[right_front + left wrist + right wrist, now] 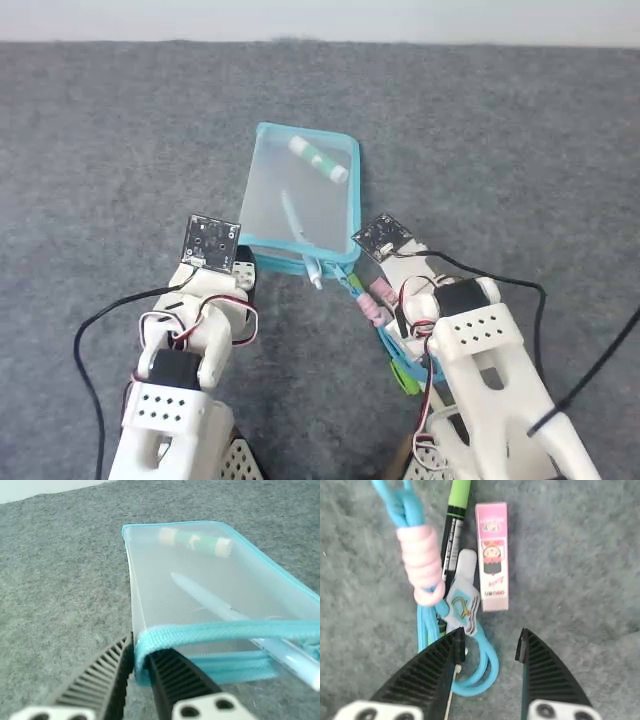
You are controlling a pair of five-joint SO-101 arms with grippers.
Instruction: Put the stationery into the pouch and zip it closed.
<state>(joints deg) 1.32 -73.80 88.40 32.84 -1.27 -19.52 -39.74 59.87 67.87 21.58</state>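
1. The pouch (270,190) lies lengthwise away from the arms, with its mouth toward them. A pen (297,235) lying along that axis pokes out.
2. The left gripper (139,650) pinches the mouth's corner edge.
3. The right gripper (491,637), spread, hovers by the pink eraser (492,555).

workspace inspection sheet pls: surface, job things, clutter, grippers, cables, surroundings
surface: grey carpet
job's things: pouch open, holding a glue stick and a pen that pokes out of the opening; eraser box, green marker and blue cord lie outside it
clutter: nothing seen
grippers: left jaws shut on the pouch's open edge; right jaws open over the blue cord and eraser box
cables: black cables trail from both arms
surroundings: pale wall beyond the carpet
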